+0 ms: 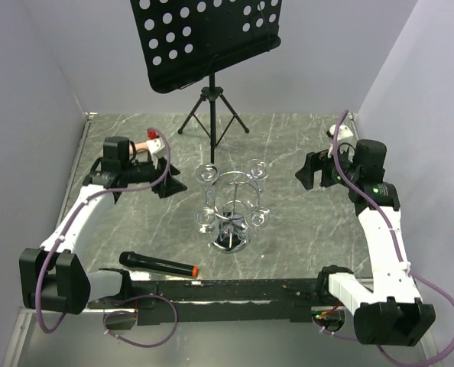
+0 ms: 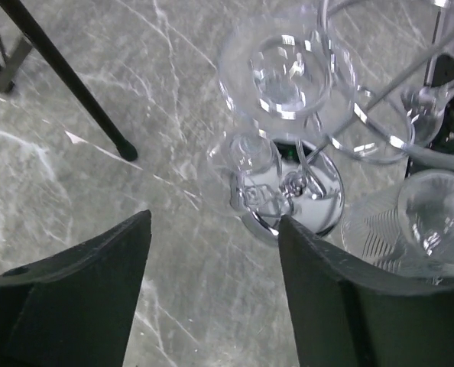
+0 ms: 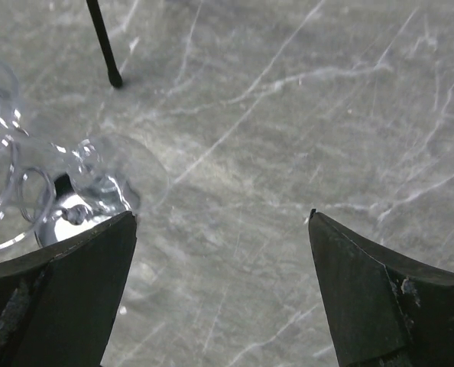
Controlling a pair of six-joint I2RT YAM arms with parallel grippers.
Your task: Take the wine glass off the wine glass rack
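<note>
Both arms bend toward the wine glass rack (image 1: 231, 200)
Left gripper (image 1: 173, 186) and right gripper (image 1: 307, 174) have jaws apart, empty; the wine glass (image 1: 206, 174) hangs on the rack, midway between the table (image 1: 288, 138) side edges.

White tubes on the left arm (image 1: 78, 218) and right arm (image 1: 384, 237), chunky black joints, purple cables (image 1: 168, 162) looping off both, left gripper (image 2: 213, 218) showing blunt black fingers (image 2: 82, 306).

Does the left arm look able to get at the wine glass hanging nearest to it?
Probably yes. The left claw is open beside the wine glass rack, and nothing stands between it and that wine glass.
</note>
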